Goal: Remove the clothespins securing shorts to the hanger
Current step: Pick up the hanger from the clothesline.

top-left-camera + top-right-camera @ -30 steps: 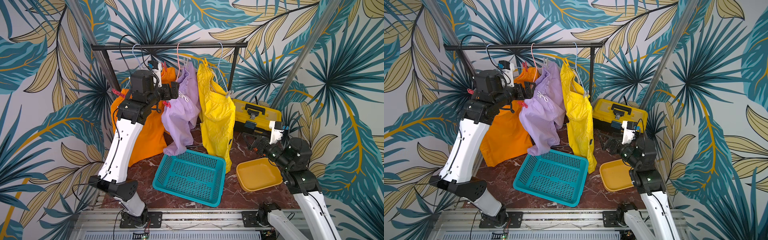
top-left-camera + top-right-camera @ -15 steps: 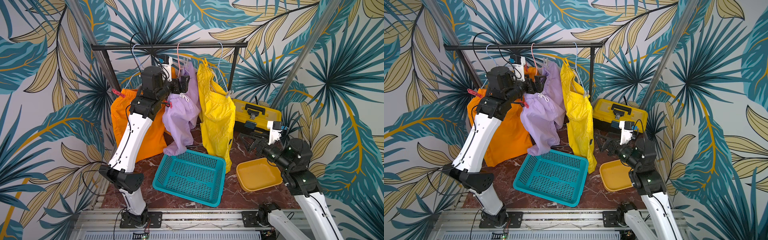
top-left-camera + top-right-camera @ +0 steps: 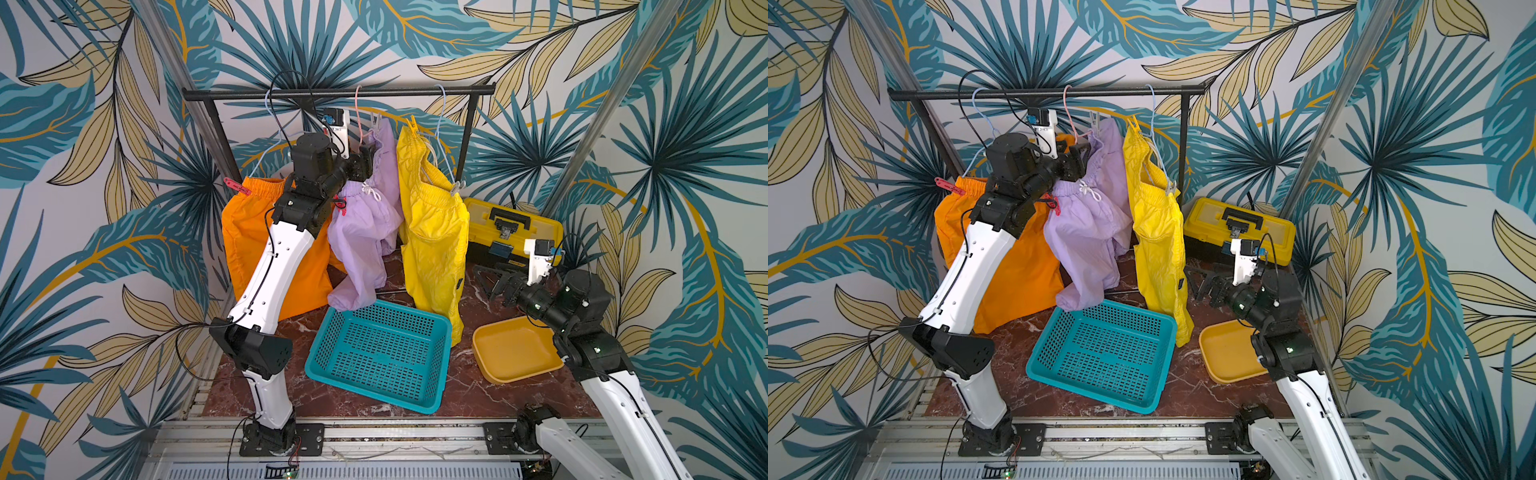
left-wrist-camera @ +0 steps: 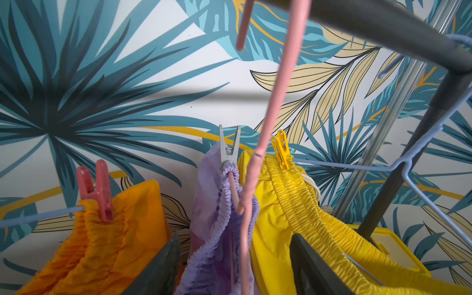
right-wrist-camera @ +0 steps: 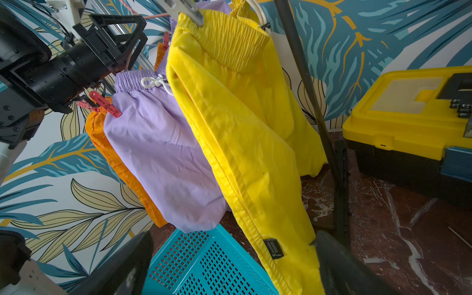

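Orange shorts (image 3: 249, 241), lilac shorts (image 3: 361, 232) and yellow shorts (image 3: 432, 241) hang from wire hangers on a black rail (image 3: 332, 92). My left gripper (image 3: 361, 160) is raised to the lilac waistband, open, with the waistband and pink hanger (image 4: 258, 153) between its jaws (image 4: 235, 255). Beyond it a grey clothespin (image 4: 229, 148) clips the lilac shorts, a yellow clothespin (image 4: 281, 149) the yellow pair and a pink clothespin (image 4: 95, 191) the orange pair. A red clothespin (image 3: 340, 204) sits under my left wrist. My right gripper (image 3: 494, 282) hangs low and open, holding nothing.
A teal basket (image 3: 378, 353) lies below the shorts, a yellow tray (image 3: 515, 349) beside it under my right arm. A yellow toolbox (image 3: 511, 224) stands at the back right by the rack's post (image 3: 463, 145). Another red clothespin (image 3: 236, 185) sticks out at the orange shorts' left end.
My left arm has risen and swung right, bringing its gripper from beside the orange shorts to the lilac waistband, and its jaws have narrowed. The right arm has shifted only slightly.
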